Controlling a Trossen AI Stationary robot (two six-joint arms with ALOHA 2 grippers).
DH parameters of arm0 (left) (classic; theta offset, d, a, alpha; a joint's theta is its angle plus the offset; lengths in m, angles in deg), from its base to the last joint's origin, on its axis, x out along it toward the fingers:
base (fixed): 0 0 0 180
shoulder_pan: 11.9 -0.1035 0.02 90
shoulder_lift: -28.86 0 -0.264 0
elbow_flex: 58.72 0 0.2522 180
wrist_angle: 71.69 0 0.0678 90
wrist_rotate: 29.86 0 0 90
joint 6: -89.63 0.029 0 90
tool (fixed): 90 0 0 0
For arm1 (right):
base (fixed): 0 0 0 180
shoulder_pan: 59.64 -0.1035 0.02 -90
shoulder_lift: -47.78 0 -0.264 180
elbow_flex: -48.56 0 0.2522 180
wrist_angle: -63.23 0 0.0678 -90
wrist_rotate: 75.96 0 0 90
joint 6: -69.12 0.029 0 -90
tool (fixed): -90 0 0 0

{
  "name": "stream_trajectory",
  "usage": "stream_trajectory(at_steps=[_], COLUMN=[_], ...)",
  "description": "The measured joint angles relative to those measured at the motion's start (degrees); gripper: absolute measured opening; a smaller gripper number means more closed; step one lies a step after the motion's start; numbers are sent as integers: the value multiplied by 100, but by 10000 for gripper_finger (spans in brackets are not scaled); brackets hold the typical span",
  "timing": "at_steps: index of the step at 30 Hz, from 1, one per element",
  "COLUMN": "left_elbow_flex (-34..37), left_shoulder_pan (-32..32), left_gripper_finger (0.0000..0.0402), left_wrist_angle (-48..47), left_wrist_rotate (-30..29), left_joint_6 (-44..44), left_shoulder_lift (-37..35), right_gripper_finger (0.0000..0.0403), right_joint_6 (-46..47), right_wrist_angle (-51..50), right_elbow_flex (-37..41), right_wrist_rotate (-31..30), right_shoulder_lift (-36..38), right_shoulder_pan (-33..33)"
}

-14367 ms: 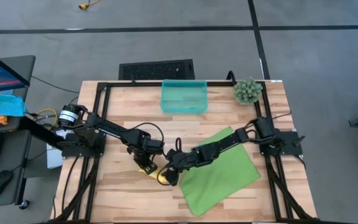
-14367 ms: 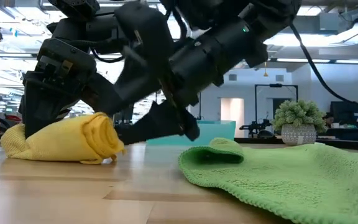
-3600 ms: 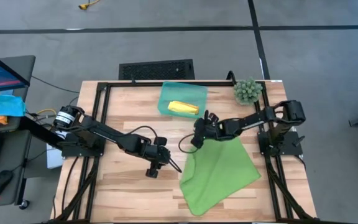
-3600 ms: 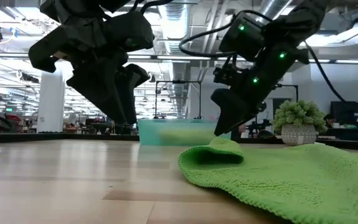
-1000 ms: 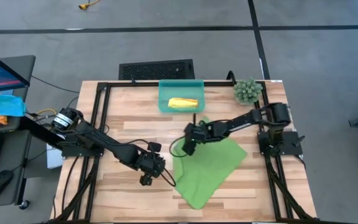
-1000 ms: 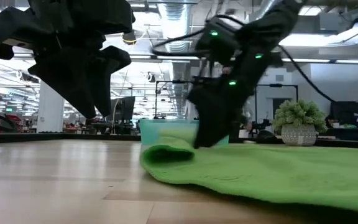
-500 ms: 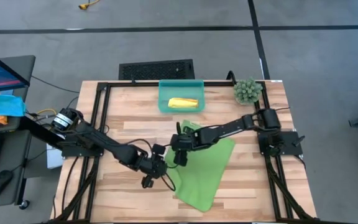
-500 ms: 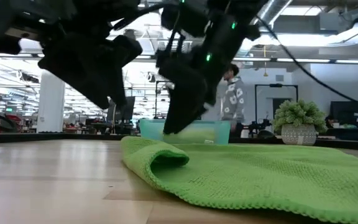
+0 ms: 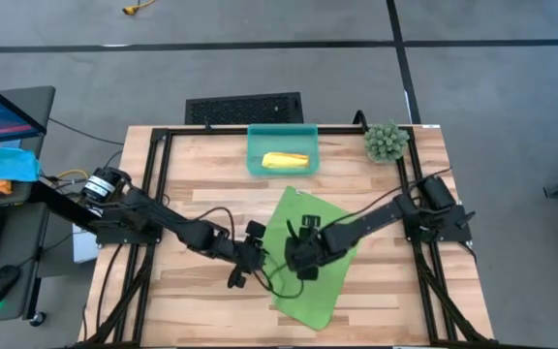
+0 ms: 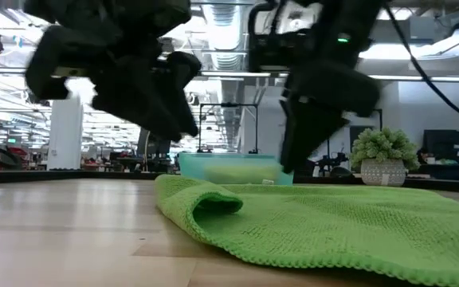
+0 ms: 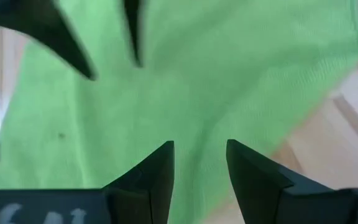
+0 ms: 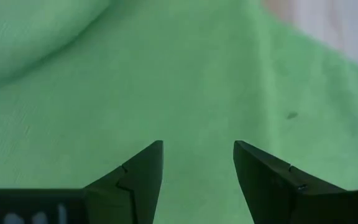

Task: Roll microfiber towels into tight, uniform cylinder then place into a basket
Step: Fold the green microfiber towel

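Nearest the table's front edge, the lime green towel (image 9: 310, 260) lies spread flat on the wooden table (image 9: 395, 301), and in the low view its near corner is folded back on itself in a soft hump. Both arms hang over the towel and block much of it from above. The left gripper (image 9: 243, 267) sits at the towel's left edge, over the cloth, its fingers (image 11: 156, 176) parted a moderate way with nothing between them. The right gripper (image 9: 303, 250) hovers over the middle of the towel, its fingers (image 12: 260, 176) spread wide and empty, the green cloth showing plainly in the gap. Black cables loop from the arms across the towel's left side. Farther back, near the table's far edge, the translucent teal basket (image 9: 256, 163) holds the rolled yellow towel (image 9: 286, 160) lying across its floor. To the right of the basket, at the far right corner, stands a small potted plant (image 9: 386, 142). Beyond the table, on the grey floor, lies a black vented panel (image 9: 243, 108). Off the table's left side a blue cloth (image 9: 0, 162) with an orange piece rests on a desk.
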Motion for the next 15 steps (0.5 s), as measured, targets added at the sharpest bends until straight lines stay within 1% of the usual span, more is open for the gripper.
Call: stream_trajectory(at_steps=[1,3,5,9,11,15], left_elbow_flex=[100,280,397,478,494,493], left_shoulder_pan=[-59,-203,-330,-486,-535,-576], left_gripper_finger=[139,139,139,139,139,139], left_wrist_angle=[318,785,902,786,503,365], left_wrist_rotate=[154,642,1032,1140,1157,1520], left_joint_6=[98,212,195,-43,-102,-198], left_shoulder_lift=[0,0,0,0,0,0], right_gripper_finger=[221,221,221,221,221,221], right_joint_6=[-2,54,225,455,495,495], right_wrist_angle=[-1,1,-15,51,75,131], right_elbow_flex=[64,147,179,181,181,181], right_wrist_rotate=[1,0,-3,-1,-1,-1], right_shoulder_lift=[0,0,0,0,0,0], right_shoulder_pan=[-80,-218,-318,-423,-462,-500])
